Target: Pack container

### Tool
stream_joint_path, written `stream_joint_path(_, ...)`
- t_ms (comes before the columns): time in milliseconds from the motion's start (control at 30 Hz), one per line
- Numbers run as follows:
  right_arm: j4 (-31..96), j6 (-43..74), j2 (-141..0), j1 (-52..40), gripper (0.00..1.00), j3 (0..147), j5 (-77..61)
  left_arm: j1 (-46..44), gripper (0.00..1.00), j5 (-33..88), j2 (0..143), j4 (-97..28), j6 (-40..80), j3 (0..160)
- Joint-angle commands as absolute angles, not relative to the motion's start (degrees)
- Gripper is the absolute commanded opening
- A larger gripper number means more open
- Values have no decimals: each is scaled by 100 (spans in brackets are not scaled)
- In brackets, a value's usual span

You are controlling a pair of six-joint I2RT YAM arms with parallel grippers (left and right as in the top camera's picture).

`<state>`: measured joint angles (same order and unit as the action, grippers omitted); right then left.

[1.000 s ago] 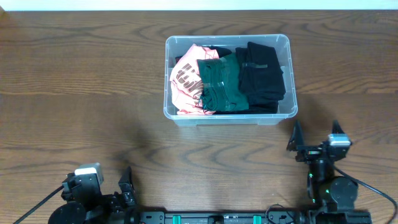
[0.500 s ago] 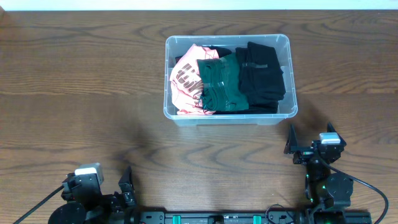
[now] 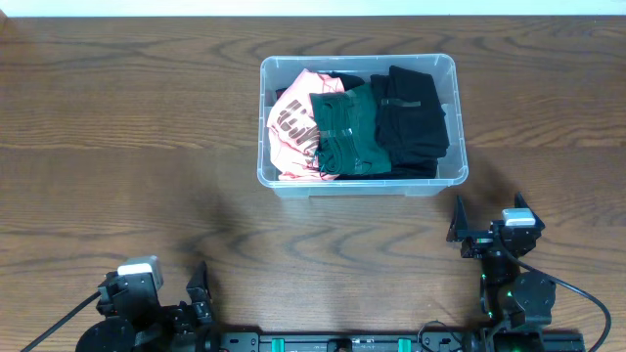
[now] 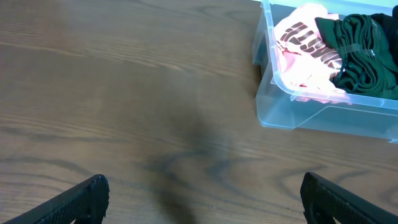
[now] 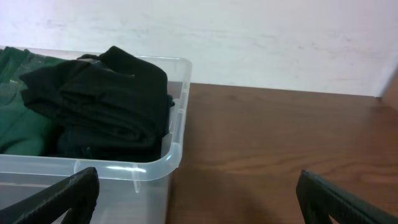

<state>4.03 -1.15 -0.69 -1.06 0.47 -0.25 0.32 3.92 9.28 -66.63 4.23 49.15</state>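
Observation:
The clear plastic container [image 3: 445, 66] stands at the table's middle back. It holds a pink folded garment [image 3: 291, 127] at the left, a green one [image 3: 348, 132] in the middle and a black one [image 3: 411, 112] at the right. The container also shows in the left wrist view [image 4: 311, 115] and the right wrist view [image 5: 143, 171]. My left gripper [image 3: 176, 298] is open and empty at the front left edge, far from the container. My right gripper [image 3: 492, 223] is open and empty just in front of the container's right front corner.
The brown wooden table [image 3: 127, 127] runs all round the container. A pale wall [image 5: 261, 37] stands behind the table's far edge. The arm bases sit at the front edge.
My right gripper has drawn back a little toward the front edge and to the left between one second ago and half a second ago, then stayed still. The left arm and the garments have not moved.

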Motion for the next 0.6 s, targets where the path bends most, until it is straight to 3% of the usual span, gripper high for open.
stream_joint_path(0,421,-222,-32,-211,99,32,-67,62,98,408,917,-6661,410,4901)
stream_joint_path(333,421,-222,-32,-211,99,32,-67,62,98,386,908,-6512,408,4777)
stream_joint_path(567,421,-222,-32,-211,99,32,-67,62,98,381,703,-4851,-45,3516)
